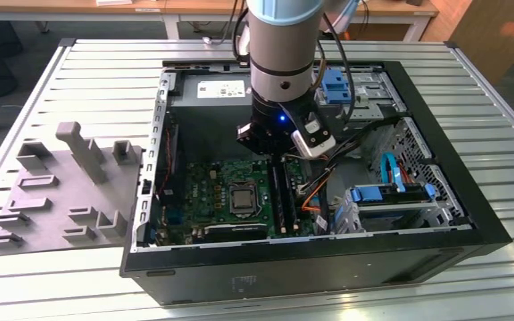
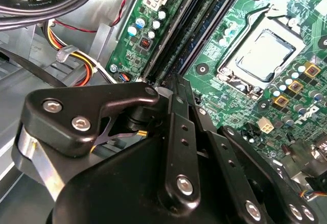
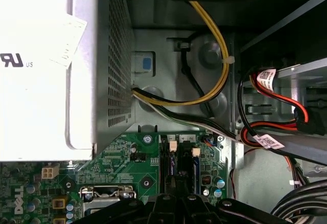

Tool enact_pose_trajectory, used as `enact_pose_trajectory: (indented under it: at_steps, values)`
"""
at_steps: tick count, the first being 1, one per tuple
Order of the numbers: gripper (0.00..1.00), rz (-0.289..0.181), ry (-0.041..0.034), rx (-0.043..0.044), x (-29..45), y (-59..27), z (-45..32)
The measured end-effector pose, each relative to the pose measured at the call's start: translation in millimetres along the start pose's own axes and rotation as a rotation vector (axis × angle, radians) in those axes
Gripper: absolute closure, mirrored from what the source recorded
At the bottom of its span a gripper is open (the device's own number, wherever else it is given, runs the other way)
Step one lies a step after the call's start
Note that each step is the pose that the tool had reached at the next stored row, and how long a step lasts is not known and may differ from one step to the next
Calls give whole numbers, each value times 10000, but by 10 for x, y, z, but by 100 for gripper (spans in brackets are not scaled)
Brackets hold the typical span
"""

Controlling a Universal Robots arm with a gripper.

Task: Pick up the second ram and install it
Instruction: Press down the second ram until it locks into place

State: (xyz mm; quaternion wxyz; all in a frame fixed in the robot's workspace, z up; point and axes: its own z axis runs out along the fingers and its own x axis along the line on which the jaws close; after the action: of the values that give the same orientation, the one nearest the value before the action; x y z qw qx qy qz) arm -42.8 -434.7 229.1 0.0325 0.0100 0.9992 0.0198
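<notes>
A: In the exterior view, what lies from the left to the right?

B: First the grey foam tray [image 1: 61, 194] on the slatted table [image 1: 471, 120]. Then the open computer case [image 1: 436, 231] with the green board [image 1: 217, 200] inside, and the arm [image 1: 281, 60] coming down into it. At the far right are the blue drive brackets [image 1: 391, 195].

A: Where is the memory stick?

B: Long dark sticks [image 1: 281, 197] stand in the slots just right of the processor socket [image 1: 240, 198]. The gripper [image 1: 273, 155] is directly over their upper end.

A: Is the gripper open?

B: No, it is shut. In the second wrist view its black links [image 2: 176, 147] come together at the slot [image 2: 176, 45], and they hide the tips. I cannot tell if it holds a stick.

A: And the first wrist view?

B: It shows the silver power supply [image 3: 46, 65] and the yellow cable [image 3: 217, 55], then the red cables [image 3: 286, 98].
</notes>
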Motion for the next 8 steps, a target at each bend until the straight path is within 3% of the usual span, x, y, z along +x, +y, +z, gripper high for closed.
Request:
enact_pose_trajectory:
  at_steps: [8]
  values:
    - [89, -2, -1, -2, 0, -1, 23]
